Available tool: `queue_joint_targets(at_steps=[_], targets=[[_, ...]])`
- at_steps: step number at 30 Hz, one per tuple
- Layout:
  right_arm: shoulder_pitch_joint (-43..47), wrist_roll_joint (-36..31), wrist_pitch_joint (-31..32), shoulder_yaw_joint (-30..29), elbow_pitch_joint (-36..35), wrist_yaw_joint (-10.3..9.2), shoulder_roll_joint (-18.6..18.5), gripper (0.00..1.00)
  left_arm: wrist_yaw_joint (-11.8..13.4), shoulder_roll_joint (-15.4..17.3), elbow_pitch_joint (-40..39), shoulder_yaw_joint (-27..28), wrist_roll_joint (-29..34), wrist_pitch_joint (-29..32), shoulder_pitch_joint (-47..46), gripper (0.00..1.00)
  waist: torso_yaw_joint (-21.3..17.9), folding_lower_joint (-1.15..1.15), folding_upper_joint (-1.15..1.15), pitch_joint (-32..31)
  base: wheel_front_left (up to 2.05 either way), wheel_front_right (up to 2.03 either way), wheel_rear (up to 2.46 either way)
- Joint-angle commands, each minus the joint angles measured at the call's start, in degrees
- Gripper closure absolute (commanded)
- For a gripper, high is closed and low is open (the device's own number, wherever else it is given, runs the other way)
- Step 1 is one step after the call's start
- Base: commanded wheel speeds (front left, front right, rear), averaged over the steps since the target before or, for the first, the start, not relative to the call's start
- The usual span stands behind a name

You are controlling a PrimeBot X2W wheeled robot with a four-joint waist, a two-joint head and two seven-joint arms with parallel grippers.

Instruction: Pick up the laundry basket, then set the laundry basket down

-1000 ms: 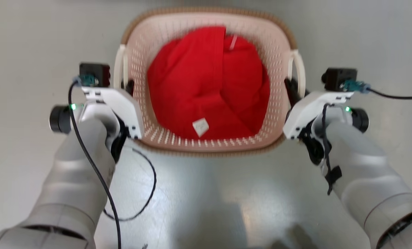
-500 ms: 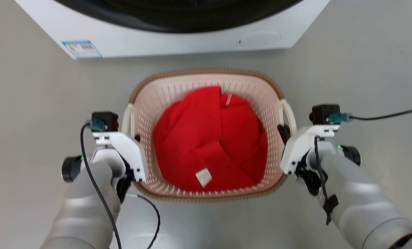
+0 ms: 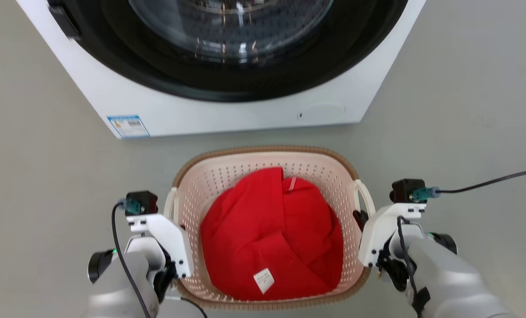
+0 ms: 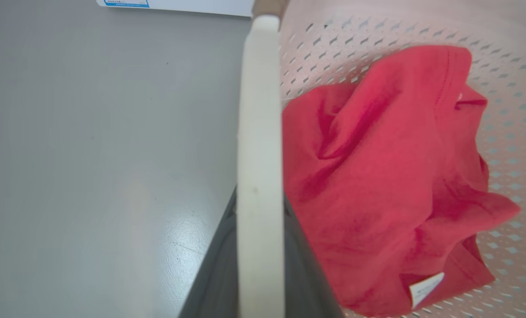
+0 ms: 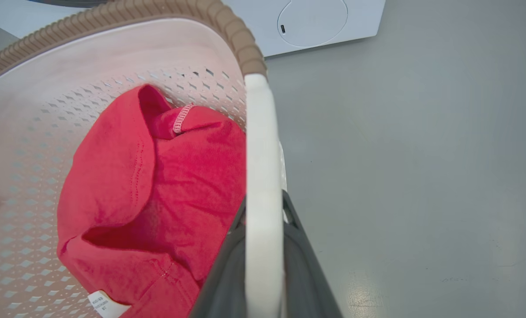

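Head view: the laundry basket (image 3: 267, 149) hangs or rests (which, the view does not tell) between both arms, just before the washing machine (image 3: 227, 117). The left gripper (image 3: 176, 219) and right gripper (image 3: 361, 219) each clamp a side handle.

Left wrist view: dark fingers (image 4: 214, 274) pinch the smooth cream left handle (image 4: 259, 132); uneven arm motion could tilt the basket or slip that slick plastic.

Right wrist view: ribbed brown rim (image 5: 113, 15), perforated wall, soft crumpled red garment (image 5: 157, 176).

1 laundry basket (image 3: 245, 172), 2 white side handles (left handle (image 4: 258, 132), right handle (image 5: 261, 141)), 1 red garment (image 3: 263, 234), 1 washing machine (image 3: 245, 115), 2 end effectors: left end effector (image 4: 259, 207), right end effector (image 5: 264, 207).
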Motion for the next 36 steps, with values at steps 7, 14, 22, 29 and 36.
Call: queue_joint_targets(at_steps=[7, 14, 22, 29, 36], targets=[[4.38, 2.04, 2.17, 1.69, -0.89, 0.46, 0.96, 1.0, -0.19, 0.97, -0.97, -0.08, -2.57, 1.28, 4.21, 1.0, -0.64, 0.0, 0.0, -6.29, 0.0, 0.0, 0.0], [7.14, 3.03, 3.87, 2.52, -0.91, 0.46, 0.81, 1.0, 0.21, 0.97, -1.98, -1.92, -5.82, 2.94, 7.92, 1.0, -0.68, 0.0, 0.0, -10.11, 0.0, 0.0, 0.0], [9.8, 3.82, 5.15, 3.48, -0.87, 0.46, 0.77, 1.0, 2.34, 0.97, -5.18, -6.04, -9.49, 4.59, 12.51, 1.0, -0.2, 0.0, 0.0, -13.53, 0.0, 0.0, 0.0], [10.9, 3.98, 5.93, 4.44, -0.75, 0.46, 0.8, 1.0, 4.52, 0.96, -8.37, -9.42, -12.73, 5.95, 14.91, 1.0, 0.27, 0.0, 0.0, -15.19, 0.0, 0.0, 0.0], [11.29, 4.11, 5.97, 4.99, -0.36, 0.46, 0.81, 1.0, 6.1, 0.96, -10.25, -11.58, -15.0, 6.55, 15.89, 1.0, 0.54, 0.0, 0.0, -15.68, 0.0, 0.0, 0.0]])
